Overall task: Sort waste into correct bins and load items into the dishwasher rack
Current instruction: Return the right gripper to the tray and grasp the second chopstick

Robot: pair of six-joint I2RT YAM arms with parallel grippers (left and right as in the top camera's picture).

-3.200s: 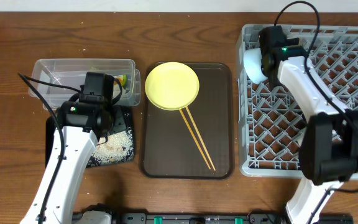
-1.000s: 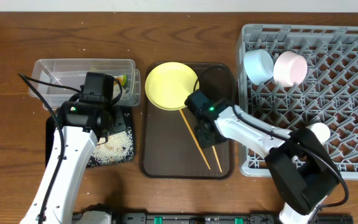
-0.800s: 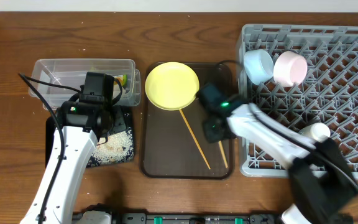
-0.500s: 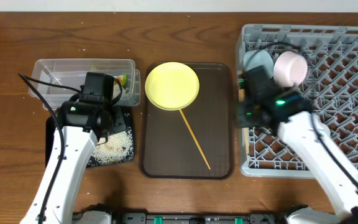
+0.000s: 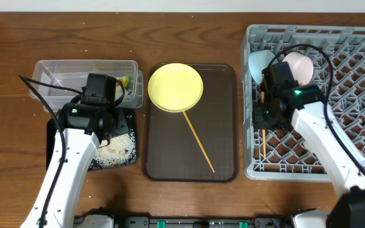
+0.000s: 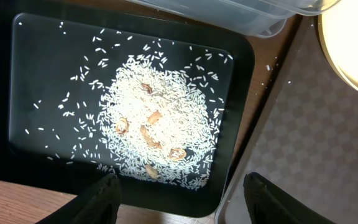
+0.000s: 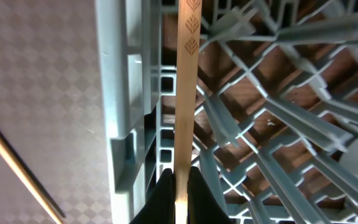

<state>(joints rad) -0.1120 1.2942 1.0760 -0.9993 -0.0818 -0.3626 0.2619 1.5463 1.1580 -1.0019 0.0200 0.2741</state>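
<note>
My right gripper (image 5: 263,118) is shut on one wooden chopstick (image 5: 263,143), holding it over the left edge of the grey dishwasher rack (image 5: 360,126). In the right wrist view the chopstick (image 7: 185,93) runs up from between the shut fingers of the gripper (image 7: 180,193), above the rack's grid (image 7: 120,93). The other chopstick (image 5: 198,140) lies on the brown tray beside the yellow plate (image 5: 175,87). A blue bowl (image 5: 257,62) and a pink bowl (image 5: 300,65) sit in the rack. My left gripper (image 6: 179,199) hangs open over the rice (image 6: 160,124) in the black tray (image 6: 42,62).
The clear tub (image 5: 84,77) behind the black tray (image 5: 127,166) holds a green wrapper (image 5: 124,81). The brown serving tray (image 5: 224,152) lies between the bins and the rack. The rack's pegs stand close around the held chopstick.
My right gripper has carried one chopstick from the brown tray to the right, over the rack's left edge. The left arm has not moved.
</note>
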